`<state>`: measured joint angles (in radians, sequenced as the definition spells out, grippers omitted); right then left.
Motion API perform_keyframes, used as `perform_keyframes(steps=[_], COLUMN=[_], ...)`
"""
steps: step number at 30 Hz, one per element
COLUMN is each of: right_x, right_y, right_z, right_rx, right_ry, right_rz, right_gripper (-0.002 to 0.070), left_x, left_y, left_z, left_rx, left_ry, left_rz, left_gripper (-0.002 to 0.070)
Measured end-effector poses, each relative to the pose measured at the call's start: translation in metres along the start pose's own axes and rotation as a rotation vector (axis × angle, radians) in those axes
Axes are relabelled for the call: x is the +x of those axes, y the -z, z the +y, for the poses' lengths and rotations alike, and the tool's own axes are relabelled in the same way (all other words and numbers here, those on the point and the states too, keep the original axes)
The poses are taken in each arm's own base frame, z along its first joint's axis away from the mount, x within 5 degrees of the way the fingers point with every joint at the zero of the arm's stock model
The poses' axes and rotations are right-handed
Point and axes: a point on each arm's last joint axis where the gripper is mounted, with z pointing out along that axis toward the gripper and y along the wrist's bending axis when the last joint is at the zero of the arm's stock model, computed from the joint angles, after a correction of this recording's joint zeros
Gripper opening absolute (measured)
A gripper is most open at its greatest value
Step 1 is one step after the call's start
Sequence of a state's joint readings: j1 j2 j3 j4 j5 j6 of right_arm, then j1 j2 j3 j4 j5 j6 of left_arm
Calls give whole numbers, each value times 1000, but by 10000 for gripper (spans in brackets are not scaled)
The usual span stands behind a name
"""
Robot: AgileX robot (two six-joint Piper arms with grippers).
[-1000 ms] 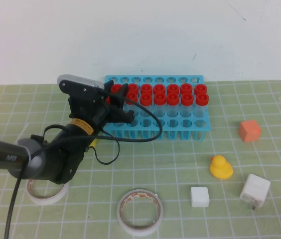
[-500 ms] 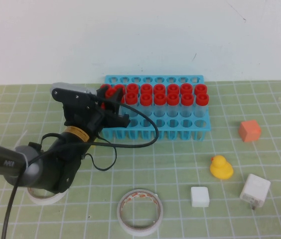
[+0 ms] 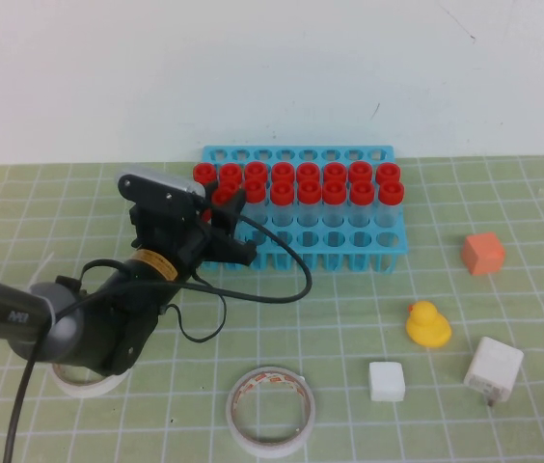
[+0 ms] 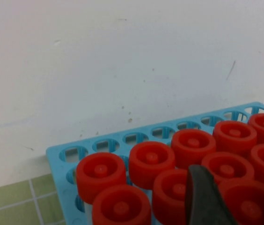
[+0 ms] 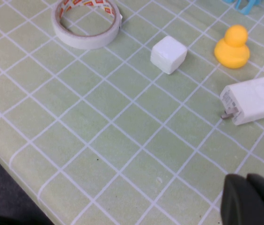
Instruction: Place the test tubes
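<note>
My left gripper (image 3: 226, 212) clamps 1 test tube (image 3: 224, 196) at the rack's (image 3: 349, 262) left end. It is light, slick and fragile, I judge, and best held below its cap. The right gripper (image 5: 247, 199), jaws together, hangs near-right.

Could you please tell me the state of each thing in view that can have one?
left gripper: closed on held tube, at rack's left end
held tube: capped, upright
racked tubes: capped, upright
rack: standing level, partly filled
right gripper: shut, empty, above the mat
duck: upright
tape roll: lying flat
</note>
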<state>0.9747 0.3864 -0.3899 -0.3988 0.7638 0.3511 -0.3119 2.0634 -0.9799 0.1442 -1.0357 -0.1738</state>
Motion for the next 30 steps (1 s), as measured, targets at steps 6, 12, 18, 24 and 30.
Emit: perform_keyframes(steps=[6, 12, 18, 24, 30], right_x=[0, 0, 0, 0, 0], right_y=[0, 0, 0, 0, 0], right_z=[0, 0, 0, 0, -1], right_rx=[0, 1, 1, 2, 6], right_ry=[-2, -1, -1, -1, 3], right_rz=[0, 0, 0, 1, 0], right_gripper=[-1, -1, -1, -1, -1], left_x=[2, -22, -101, -188, -233], left_y=[0, 5, 29, 79, 134], left_z=[-1, -3, -11, -23, -30], left_rx=[13, -3, -20, -46, -93], left_ry=[-16, -70, -240, -294, -343], left_rz=[19, 98, 28, -114, -47], left_gripper=[361, 424, 287, 63, 6])
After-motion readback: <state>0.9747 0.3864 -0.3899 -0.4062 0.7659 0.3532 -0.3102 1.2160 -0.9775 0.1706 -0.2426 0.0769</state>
